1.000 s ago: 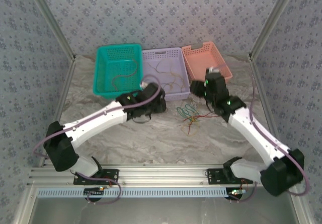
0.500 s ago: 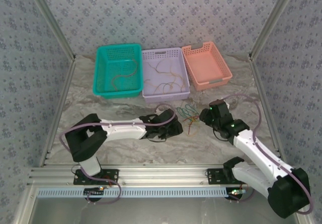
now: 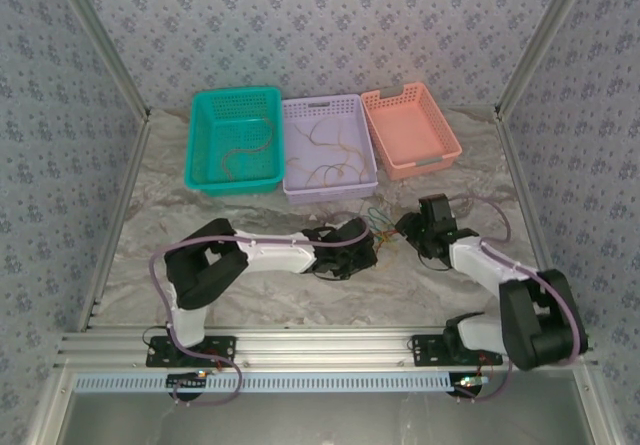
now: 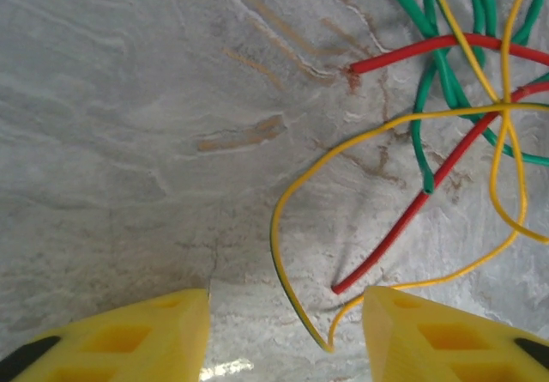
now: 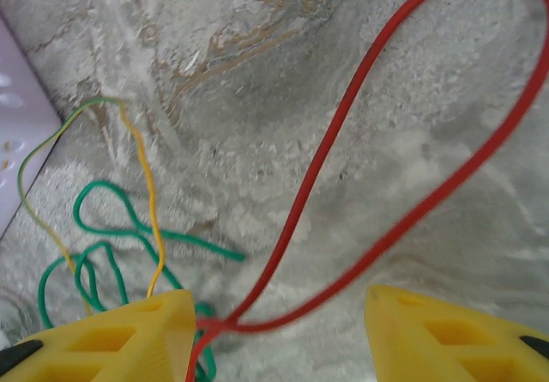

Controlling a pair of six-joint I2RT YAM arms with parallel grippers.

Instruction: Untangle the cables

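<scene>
Fingers [image 4: 129, 335] apart, empty, flanking the cable clump [image 3: 378, 223]: left gripper [image 4: 286, 313] over the yellow wire [image 4: 274, 227]'s bend, right gripper [image 5: 279, 313] straddling the red wire [image 5: 319, 160]'s loop.

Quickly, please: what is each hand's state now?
Left hand: open, nothing held; a thin yellow wire bends inside its opening.
Right hand: open, nothing held; a thin red wire loops inside its opening.

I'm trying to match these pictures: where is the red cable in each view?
Top external: red cable, tiny, just right of and below centre.
Left wrist: red cable slants from right edge to bottom centre.
Right wrist: red cable, big loop, centre to upper right.
Shared landmark: green cable beside it.
</scene>
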